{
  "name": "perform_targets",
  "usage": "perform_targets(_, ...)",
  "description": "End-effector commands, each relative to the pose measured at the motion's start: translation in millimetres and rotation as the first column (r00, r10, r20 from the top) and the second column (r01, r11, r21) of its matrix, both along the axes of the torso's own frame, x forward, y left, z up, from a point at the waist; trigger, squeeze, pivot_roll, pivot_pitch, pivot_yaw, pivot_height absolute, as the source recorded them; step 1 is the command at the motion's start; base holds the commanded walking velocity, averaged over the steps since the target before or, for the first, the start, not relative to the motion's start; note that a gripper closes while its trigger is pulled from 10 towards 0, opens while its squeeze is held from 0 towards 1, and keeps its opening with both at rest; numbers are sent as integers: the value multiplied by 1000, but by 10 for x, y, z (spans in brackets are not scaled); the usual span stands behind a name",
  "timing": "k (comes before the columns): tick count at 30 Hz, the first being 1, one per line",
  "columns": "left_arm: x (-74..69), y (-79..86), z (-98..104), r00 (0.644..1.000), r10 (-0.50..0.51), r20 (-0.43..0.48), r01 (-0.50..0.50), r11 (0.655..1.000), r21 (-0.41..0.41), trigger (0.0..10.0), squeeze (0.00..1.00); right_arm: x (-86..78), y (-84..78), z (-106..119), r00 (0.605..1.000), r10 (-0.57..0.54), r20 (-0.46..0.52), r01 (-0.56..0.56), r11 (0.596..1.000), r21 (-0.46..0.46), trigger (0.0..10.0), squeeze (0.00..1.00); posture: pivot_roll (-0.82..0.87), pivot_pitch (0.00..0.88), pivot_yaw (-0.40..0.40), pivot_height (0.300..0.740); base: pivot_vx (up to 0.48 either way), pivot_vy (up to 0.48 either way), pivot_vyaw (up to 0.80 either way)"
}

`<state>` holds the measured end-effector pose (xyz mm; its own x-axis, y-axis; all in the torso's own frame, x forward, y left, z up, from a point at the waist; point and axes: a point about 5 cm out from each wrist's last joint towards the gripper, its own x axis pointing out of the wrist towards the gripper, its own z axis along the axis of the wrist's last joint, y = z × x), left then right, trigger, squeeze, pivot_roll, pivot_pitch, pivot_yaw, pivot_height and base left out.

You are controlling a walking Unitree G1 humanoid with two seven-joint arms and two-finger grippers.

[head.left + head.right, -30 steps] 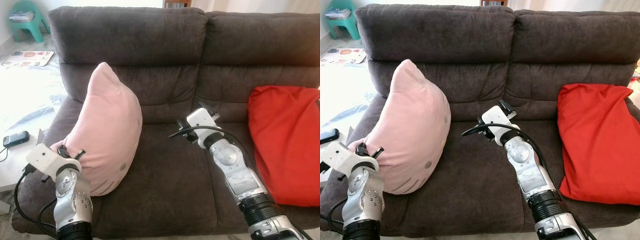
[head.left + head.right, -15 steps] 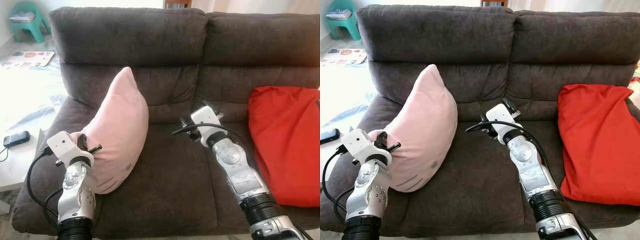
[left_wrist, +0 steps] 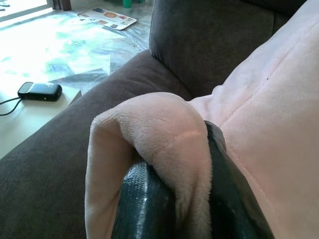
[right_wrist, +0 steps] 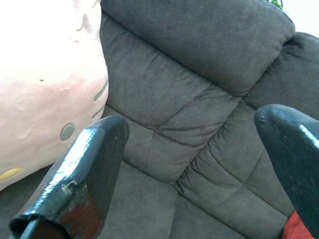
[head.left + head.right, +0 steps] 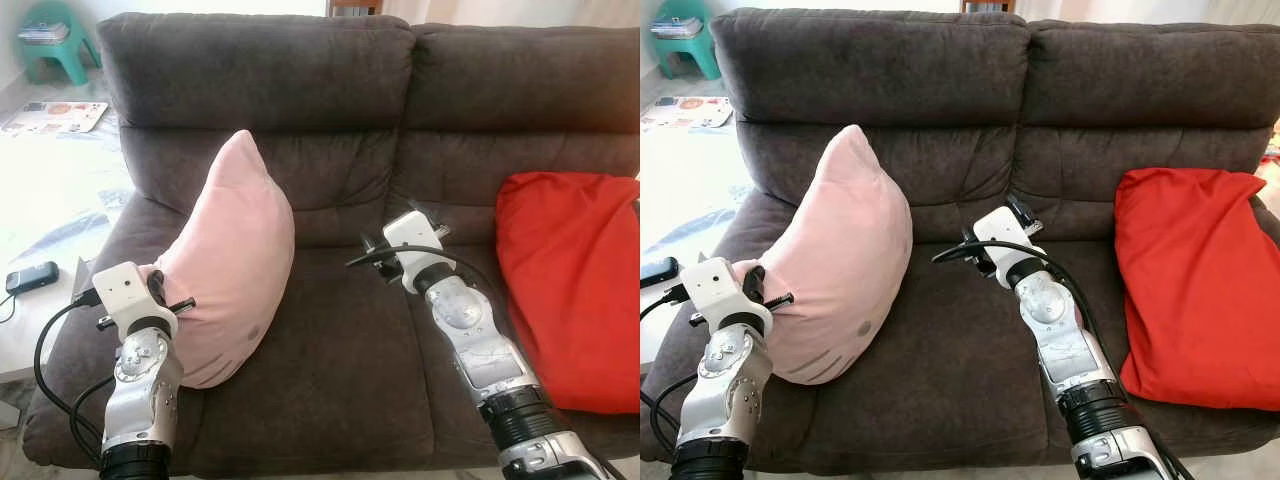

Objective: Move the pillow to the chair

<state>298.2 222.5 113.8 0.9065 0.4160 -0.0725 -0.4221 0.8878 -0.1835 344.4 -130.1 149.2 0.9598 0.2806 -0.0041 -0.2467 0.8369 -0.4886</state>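
Note:
A pink pillow (image 5: 235, 262) stands upright on the left seat of the dark grey sofa (image 5: 330, 90), leaning on its backrest. My left gripper (image 3: 177, 199) is shut on the pillow's lower left corner (image 3: 159, 129), with pink fabric pinched between both black fingers (image 3: 139, 199). My right gripper (image 4: 189, 164) stands open over the middle of the sofa seat, to the right of the pillow and not touching it. The right wrist (image 5: 410, 240) is seen from the head at the seat's centre.
A red cushion (image 5: 570, 270) lies on the sofa's right seat. A low table edge with a black device (image 5: 30, 277) stands to the left. A teal stool (image 5: 50, 35) and a mat (image 5: 55, 117) are on the floor at the far left.
The pillow swung right and more upright with my left gripper, then eased slightly back left. The left wrist rose and moved in. The right arm barely moved.

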Motion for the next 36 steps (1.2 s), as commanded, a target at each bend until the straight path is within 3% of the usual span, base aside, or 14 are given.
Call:
perform_targets(1, 0, 44, 136, 998, 29, 60, -32, 999, 44, 10000, 863, 8, -26, 34, 1000, -13, 8, 13, 1000, 19, 10000, 0, 35, 74, -38, 740, 0, 0, 0)
perform_targets(2, 2, 45, 149, 997, 31, 66, -34, 998, 44, 10000, 863, 7, -29, 33, 1000, -14, 8, 14, 1000, 18, 10000, 0, 35, 74, -38, 740, 0, 0, 0)
perform_targets(3, 8, 58, 186, 996, 45, 81, -49, 998, 42, 10000, 937, 8, -33, 32, 1000, -15, 7, 15, 1000, 17, 10000, 0, 35, 74, -39, 740, 0, 0, 0)
perform_targets(9, 22, 92, 325, 988, 72, 136, -77, 997, 33, 10000, 941, 11, -19, 35, 1000, -13, 8, 13, 1000, 16, 10000, 0, 39, 73, -40, 740, 0, 0, 0)
perform_targets(10, 24, 95, 348, 987, 74, 145, -79, 996, 32, 10000, 1000, 12, -14, 36, 1000, -12, 8, 12, 1000, 17, 10000, 0, 39, 73, -40, 740, 0, 0, 0)
perform_targets(25, 29, 91, 558, 970, 89, 225, -97, 995, 25, 10000, 1000, 14, -8, 41, 1000, -15, 13, 14, 1000, 18, 10000, 0, 37, 72, -40, 740, 0, 0, 0)
perform_targets(29, 37, -5, 559, 977, -1, 211, -20, 995, 99, 10000, 984, 18, -11, 39, 1000, -17, 14, 17, 1000, 18, 10000, 0, 40, 70, -39, 740, 0, 0, 0)
perform_targets(30, 40, -56, 555, 979, -47, 199, 16, 988, 155, 10000, 0, 17, -11, 39, 1000, -19, 17, 18, 1000, 21, 10000, 0, 42, 67, -37, 740, 0, 0, 0)
perform_targets(32, 30, -175, 503, 978, -148, 150, 100, 953, 285, 10000, 0, 12, -7, 39, 999, -21, 32, 20, 999, 48, 10000, 0, 43, 62, -35, 740, 0, 0, 0)
perform_targets(36, 30, -175, 503, 978, -148, 150, 100, 953, 285, 10000, 0, 12, -7, 39, 999, -21, 32, 20, 999, 48, 10000, 0, 43, 62, -35, 740, 0, 0, 0)
